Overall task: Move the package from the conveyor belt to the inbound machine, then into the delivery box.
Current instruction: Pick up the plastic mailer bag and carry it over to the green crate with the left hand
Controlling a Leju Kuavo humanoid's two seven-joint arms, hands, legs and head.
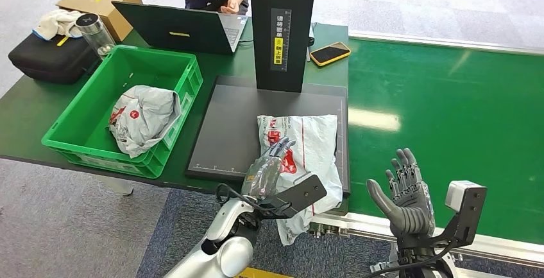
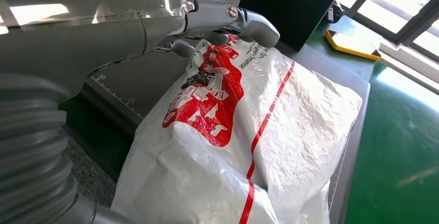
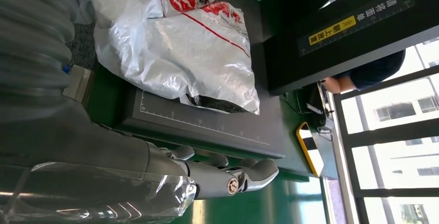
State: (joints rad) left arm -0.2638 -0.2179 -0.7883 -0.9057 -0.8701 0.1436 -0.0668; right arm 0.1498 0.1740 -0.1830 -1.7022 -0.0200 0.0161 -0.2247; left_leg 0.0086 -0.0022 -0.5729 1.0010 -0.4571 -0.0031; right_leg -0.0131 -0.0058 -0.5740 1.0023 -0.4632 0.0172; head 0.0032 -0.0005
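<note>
**Left hand on the package at the inbound machine**

The white-and-red package (image 1: 308, 153) lies on the inbound machine's dark plate (image 1: 224, 137), its near end overhanging the surface edge at 6 o'clock. The left hand (image 1: 268, 165) rests on it, fingers laid over its top. The right hand (image 1: 405, 194) hovers over the green conveyor belt (image 1: 449, 111), fingers spread, holding nothing. At 9 o'clock, the green delivery box (image 1: 77, 127) contains another grey bag (image 1: 144, 117).

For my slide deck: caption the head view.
Left hand rests on white red-printed plastic package lying on dark flat inbound machine; right hand open above green conveyor belt.
</note>
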